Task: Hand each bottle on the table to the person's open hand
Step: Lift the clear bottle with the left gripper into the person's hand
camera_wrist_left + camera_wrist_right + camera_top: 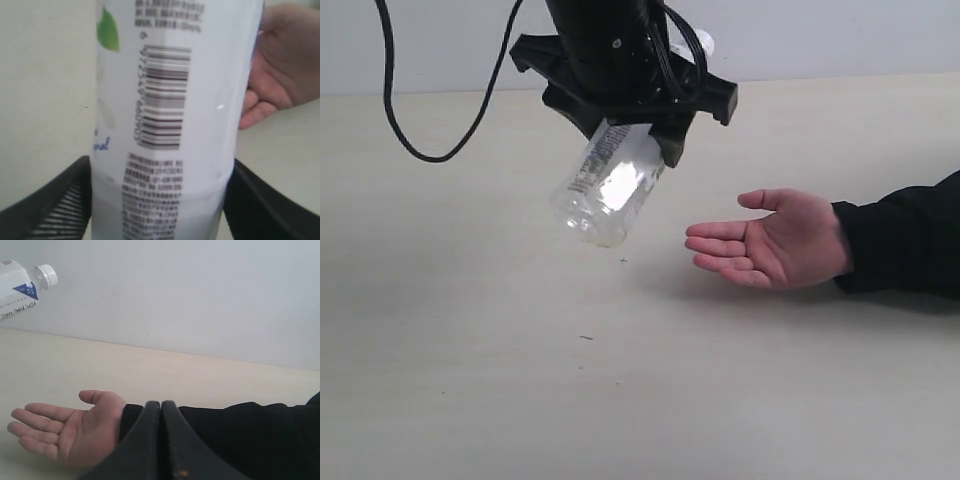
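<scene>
The left hand (pixel 632 130) hangs above the tabletop (pixel 470 400), its 2 fingers clamped on a white-labelled bottle (pixel 608 188) that tilts base-down. Near it, toward the right edge, the person's open hand (pixel 775 240) is held palm up. The right hand (pixel 161 440) is pressed closed, finger against finger.

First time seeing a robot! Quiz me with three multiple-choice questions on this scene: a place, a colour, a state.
1. The bottle is: A) lying flat B) held in the air by the left tool C) inside a box
2. The person's sleeve is: A) black B) red C) white
3. The right tool is: A) shut, empty B) wide open C) gripping a bottle
Answers: 1 B, clamped above the table, short of the open hand; 2 A, it is black at the wrist; 3 A, jaws meet with nothing between.
</scene>
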You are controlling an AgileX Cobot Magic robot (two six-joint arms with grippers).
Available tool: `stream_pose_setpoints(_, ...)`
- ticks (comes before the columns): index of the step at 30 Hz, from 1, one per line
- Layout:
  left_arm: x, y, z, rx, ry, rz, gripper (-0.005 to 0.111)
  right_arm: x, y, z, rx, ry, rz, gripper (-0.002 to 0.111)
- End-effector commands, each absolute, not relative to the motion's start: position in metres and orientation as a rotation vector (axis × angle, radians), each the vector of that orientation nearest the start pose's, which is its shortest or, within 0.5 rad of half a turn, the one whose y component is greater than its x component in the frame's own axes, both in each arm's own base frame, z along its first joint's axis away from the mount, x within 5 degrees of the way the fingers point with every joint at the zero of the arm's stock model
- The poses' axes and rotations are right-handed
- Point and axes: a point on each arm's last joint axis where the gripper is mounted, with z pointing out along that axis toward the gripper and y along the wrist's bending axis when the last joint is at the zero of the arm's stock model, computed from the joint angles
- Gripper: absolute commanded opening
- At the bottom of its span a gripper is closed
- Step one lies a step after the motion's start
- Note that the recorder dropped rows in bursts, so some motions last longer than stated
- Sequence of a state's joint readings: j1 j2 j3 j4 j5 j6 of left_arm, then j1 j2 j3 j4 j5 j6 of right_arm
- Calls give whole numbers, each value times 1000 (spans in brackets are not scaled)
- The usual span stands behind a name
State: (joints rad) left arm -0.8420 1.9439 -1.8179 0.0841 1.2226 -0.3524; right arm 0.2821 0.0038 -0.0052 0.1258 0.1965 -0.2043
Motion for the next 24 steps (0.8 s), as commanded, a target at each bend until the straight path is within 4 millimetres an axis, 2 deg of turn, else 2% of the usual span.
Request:
stream_pose_setpoints(1,266,-316,292,724,2776,-169,0,53,17,196,-316,1641,165,0)
stream_pose_setpoints(5,255,-324,289,745,2782,-172,0,53,17,196,-316,1641,165,0)
stream_pose_setpoints(7,252,-326,289,614,2820,-194,0,53,17,196,-316,1641,165,0)
stream_pose_setpoints(11,252,-326,289,244,2891,-239,0,53,17,196,-316,1641,165,0)
stream_pose_setpoints(13,252,-326,289,144,2903,-251,0,53,17,196,-316,1641,165,0)
stream_pose_setpoints(18,253,-341,289,0,2881,-473,0,53,17,196,-316,1641,165,0)
stream_pose_setpoints(24,255,-368,269,-45,2913,-756,0,53,17,196,-316,1641,165,0)
